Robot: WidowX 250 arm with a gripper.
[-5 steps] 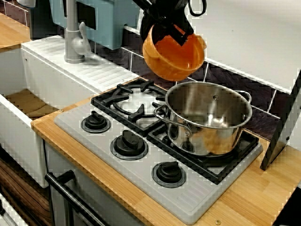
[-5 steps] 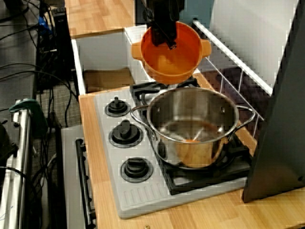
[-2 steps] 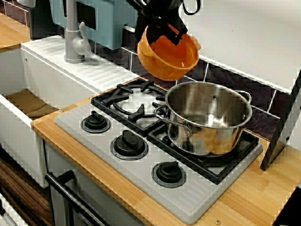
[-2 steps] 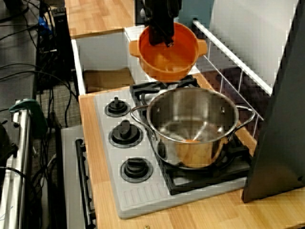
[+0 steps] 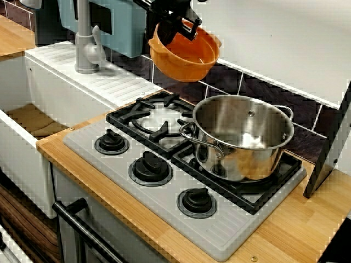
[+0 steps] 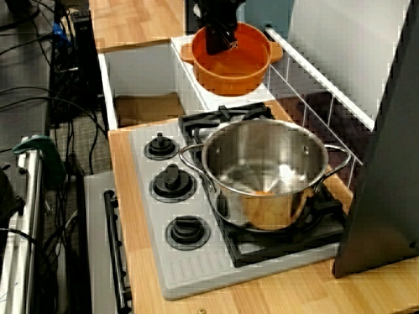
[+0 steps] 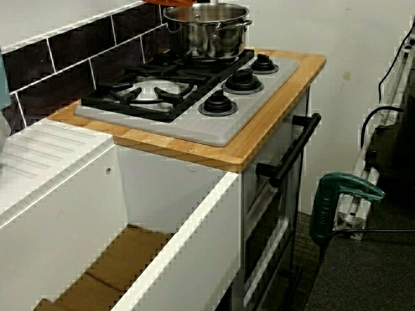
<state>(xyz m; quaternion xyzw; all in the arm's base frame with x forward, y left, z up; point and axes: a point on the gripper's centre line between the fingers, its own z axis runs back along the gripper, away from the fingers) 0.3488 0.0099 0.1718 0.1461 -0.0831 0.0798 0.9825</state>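
Note:
My gripper (image 5: 178, 24) is shut on the far rim of an orange two-handled bowl (image 5: 185, 53) and holds it in the air, almost level. From the stove's end, the gripper (image 6: 221, 38) and bowl (image 6: 230, 64) hang over the white drainboard (image 6: 226, 98), just past the empty burner grate (image 6: 219, 118). A steel pot (image 5: 241, 137) stands on the right burner, apart from the bowl. Inside the pot (image 6: 265, 171) a small orange patch shows low down; I cannot tell if it is an object or a reflection. In the sink-side view only a sliver of the bowl (image 7: 170, 2) shows.
The grey stove top (image 5: 230, 233) carries three black knobs (image 5: 149, 167) along its front. A faucet (image 5: 85, 38) and a deep white sink (image 5: 22, 137) lie to the left. A dark panel (image 5: 329, 148) leans at the right. A green clamp (image 7: 340, 201) sits on a metal stand beside the stove.
The gripper carried the orange bowl to the left, off the steel pot's rim toward the drainboard, and the bowl tipped back to nearly level. The steel pot stayed put.

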